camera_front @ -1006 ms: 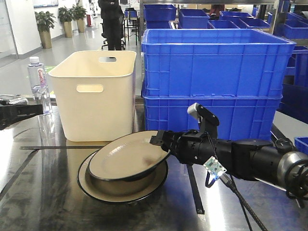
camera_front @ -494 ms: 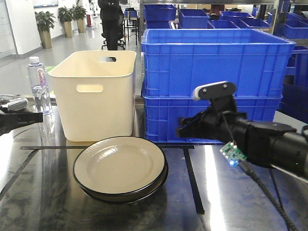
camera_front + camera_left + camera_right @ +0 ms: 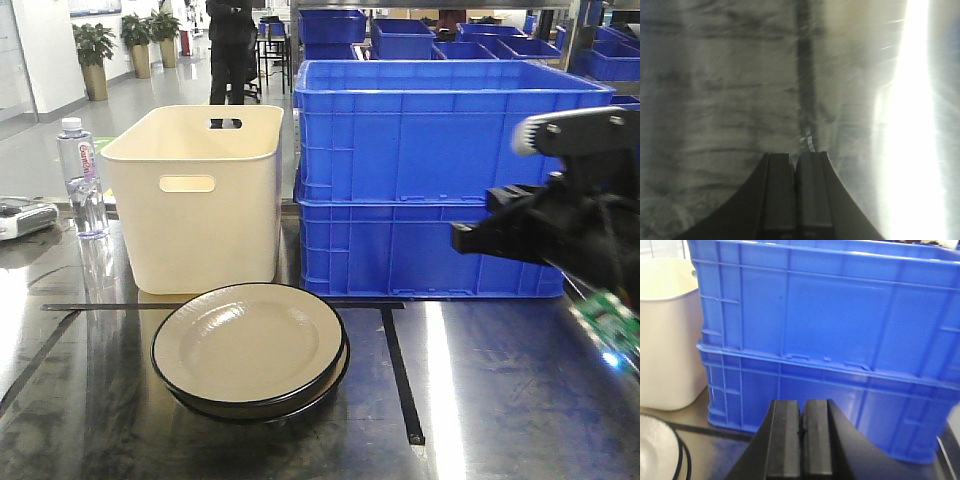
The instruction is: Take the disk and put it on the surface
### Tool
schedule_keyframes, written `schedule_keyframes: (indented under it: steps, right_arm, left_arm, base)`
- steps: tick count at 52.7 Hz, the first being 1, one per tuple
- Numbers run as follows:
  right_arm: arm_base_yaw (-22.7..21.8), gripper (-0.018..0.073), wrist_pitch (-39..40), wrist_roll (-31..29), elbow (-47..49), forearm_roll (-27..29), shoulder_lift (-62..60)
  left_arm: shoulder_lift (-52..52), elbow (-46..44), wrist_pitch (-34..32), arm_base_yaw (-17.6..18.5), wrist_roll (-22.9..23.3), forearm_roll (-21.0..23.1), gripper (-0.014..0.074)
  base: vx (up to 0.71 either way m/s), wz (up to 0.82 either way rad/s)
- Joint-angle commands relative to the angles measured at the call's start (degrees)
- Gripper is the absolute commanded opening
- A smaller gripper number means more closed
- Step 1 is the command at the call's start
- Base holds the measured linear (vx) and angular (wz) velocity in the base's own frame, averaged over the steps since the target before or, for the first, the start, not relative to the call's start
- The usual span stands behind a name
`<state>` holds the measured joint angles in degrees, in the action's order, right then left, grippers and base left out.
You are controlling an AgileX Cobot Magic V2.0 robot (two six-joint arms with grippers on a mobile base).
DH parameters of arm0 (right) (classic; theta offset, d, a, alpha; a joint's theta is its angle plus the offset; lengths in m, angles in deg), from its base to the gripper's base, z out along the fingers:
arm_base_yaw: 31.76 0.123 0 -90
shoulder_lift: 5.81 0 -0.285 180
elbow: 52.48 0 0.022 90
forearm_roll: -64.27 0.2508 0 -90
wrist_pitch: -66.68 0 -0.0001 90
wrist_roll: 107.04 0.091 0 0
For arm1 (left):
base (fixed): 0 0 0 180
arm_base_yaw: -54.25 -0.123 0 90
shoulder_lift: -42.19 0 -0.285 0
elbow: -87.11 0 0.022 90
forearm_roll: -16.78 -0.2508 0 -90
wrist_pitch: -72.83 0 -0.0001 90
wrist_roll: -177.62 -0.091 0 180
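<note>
A cream disk (image 3: 248,345) with a black rim lies flat on top of a second, similar plate on the shiny steel surface (image 3: 500,400), just left of a black tape line (image 3: 400,380). My right gripper (image 3: 462,238) hangs raised at the right, well clear of the disk, facing the blue crates. In the right wrist view it (image 3: 803,401) is shut with nothing in it, and the disk's edge (image 3: 657,450) shows at the lower left. My left gripper (image 3: 796,155) is shut and empty well above the steel surface (image 3: 715,100).
A cream plastic bin (image 3: 195,195) stands behind the plates. Two stacked blue crates (image 3: 440,170) fill the back right. A water bottle (image 3: 80,175) stands at the far left, beside a grey device at the left edge.
A second ago my right gripper held the top disk tilted by its edge. It has let go, the disk now lies flat on the lower plate, and the arm has drawn back up and right.
</note>
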<state>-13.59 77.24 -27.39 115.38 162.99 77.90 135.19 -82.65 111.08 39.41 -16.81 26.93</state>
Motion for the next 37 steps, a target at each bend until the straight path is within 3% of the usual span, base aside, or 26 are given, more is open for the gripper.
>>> schedule_keyframes:
  steps: [1,9,17,24,33,37]
  right_arm:
    - [-0.2,-0.0013,-0.4,-0.4,-2.9,-0.7,-6.4]
    - [-0.2,-0.0010,-1.8,-0.4,-11.1,-0.7,-12.4]
    - [-0.2,-0.0009,-2.0,-0.3,-15.8,-0.6,-16.5]
    - [-0.2,-0.0009,-1.1,-0.3,-17.6,-0.6,-18.4]
    - [-0.2,-0.0009,-1.1,-0.3,-18.1,-0.6,-18.8]
    - [-0.2,-0.0009,-1.1,-0.3,-18.1,-0.6,-18.8]
  left_arm:
    - [-7.2,3.9,-11.2,1.3,0.5,-0.6,-0.0001]
    - [-17.9,14.3,-22.1,5.4,-5.3,-0.5,-0.0001]
    - [-29.3,24.0,-26.8,9.5,-5.8,-0.1,-0.0001]
    - [-40.9,31.3,-27.9,12.1,-5.8,3.3,-0.0001]
    - [-54.2,37.1,-25.1,12.6,-5.2,10.8,-0.0001]
    - [-58.7,38.4,-22.8,12.6,-5.2,11.4,-0.0001]
  base:
    - [0.00,0.00]
    - [0.00,0.00]
    - [0.00,0.00]
    - [0.00,0.00]
    - [0.00,0.00]
    - [0.00,0.00]
